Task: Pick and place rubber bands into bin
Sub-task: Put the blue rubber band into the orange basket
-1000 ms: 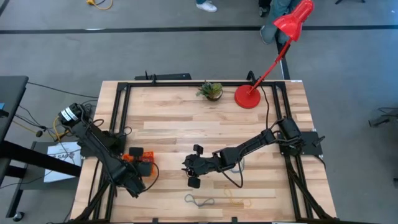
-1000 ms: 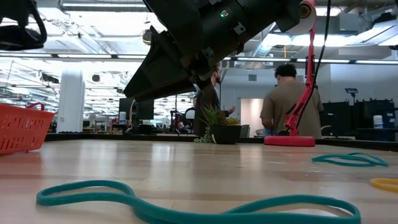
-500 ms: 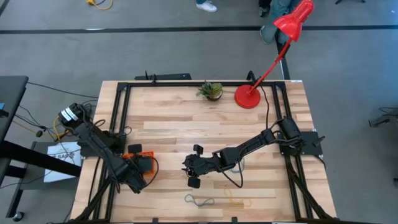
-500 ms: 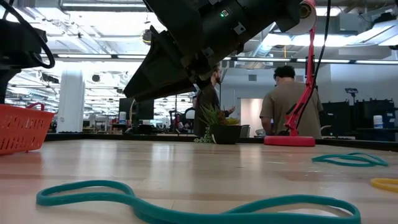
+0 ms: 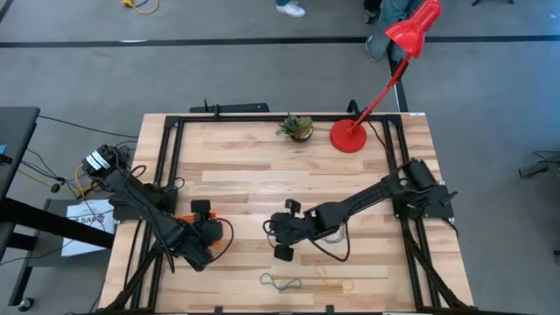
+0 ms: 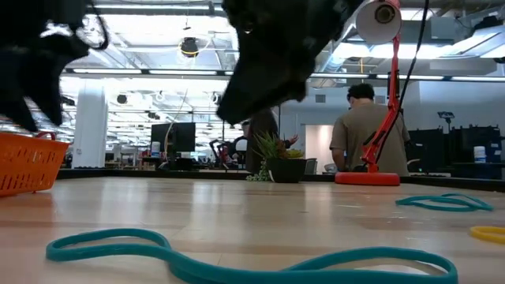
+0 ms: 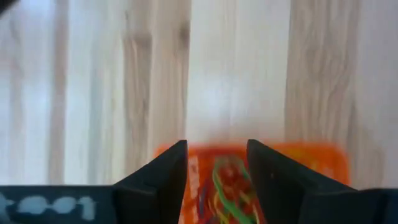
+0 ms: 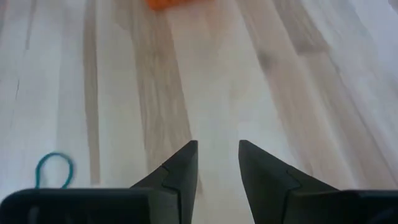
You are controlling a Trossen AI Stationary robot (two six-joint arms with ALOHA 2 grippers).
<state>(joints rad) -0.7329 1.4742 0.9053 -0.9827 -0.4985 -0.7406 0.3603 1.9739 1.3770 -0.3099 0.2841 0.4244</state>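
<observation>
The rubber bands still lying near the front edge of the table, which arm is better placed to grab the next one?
Probably the right: the right gripper hangs open just behind the loose rubber bands, while the left gripper is over the bin.

Open-plan lab: workstation monitors (image 6: 175, 136), ceiling strip lights (image 6: 142, 72), person (image 6: 367, 130) at bench.

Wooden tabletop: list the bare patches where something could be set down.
Bare: the broad middle between the small potted plant and the two grippers. Crowded: the front edge with loose rubber bands, and the orange plastic bin under the left gripper.
</observation>
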